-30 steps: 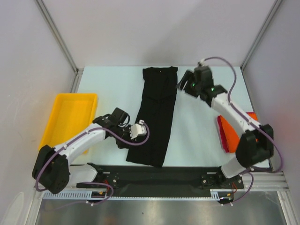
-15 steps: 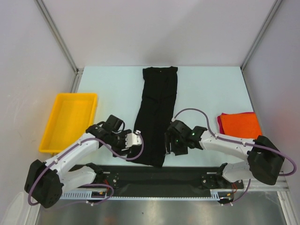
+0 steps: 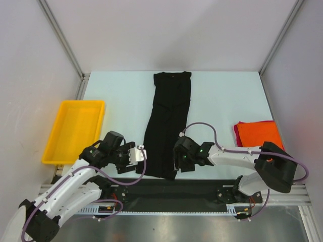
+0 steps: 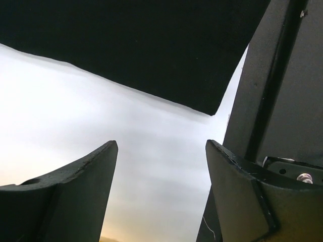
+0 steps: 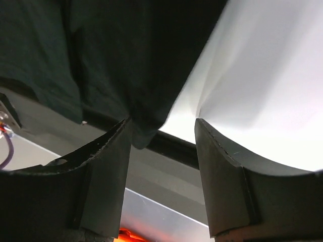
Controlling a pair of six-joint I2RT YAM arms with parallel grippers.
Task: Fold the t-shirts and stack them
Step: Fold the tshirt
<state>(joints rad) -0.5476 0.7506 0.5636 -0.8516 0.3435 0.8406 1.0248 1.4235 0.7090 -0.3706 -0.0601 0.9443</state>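
The black t-shirt point(image 3: 168, 121) lies folded into a long narrow strip down the table's middle, collar at the far end. My left gripper point(image 3: 137, 154) is open beside its near left corner, a little apart from the cloth; the left wrist view shows that black corner point(image 4: 151, 45) ahead of the spread fingers. My right gripper point(image 3: 176, 164) is open at the near right corner; in the right wrist view the black hem corner point(image 5: 126, 75) hangs against the left finger point(image 5: 108, 166). An orange-red t-shirt point(image 3: 258, 133) lies folded at the right, with a pink one's edge under it.
A yellow plastic tray point(image 3: 75, 128) stands at the left edge of the table. A black rail point(image 3: 171, 189) with the arm bases runs along the near edge, just behind both grippers. Walls enclose the table on three sides.
My right arm has swung from the shirt's far collar end down to its near right corner. My left gripper has drawn back toward the near edge, off the shirt's left side.
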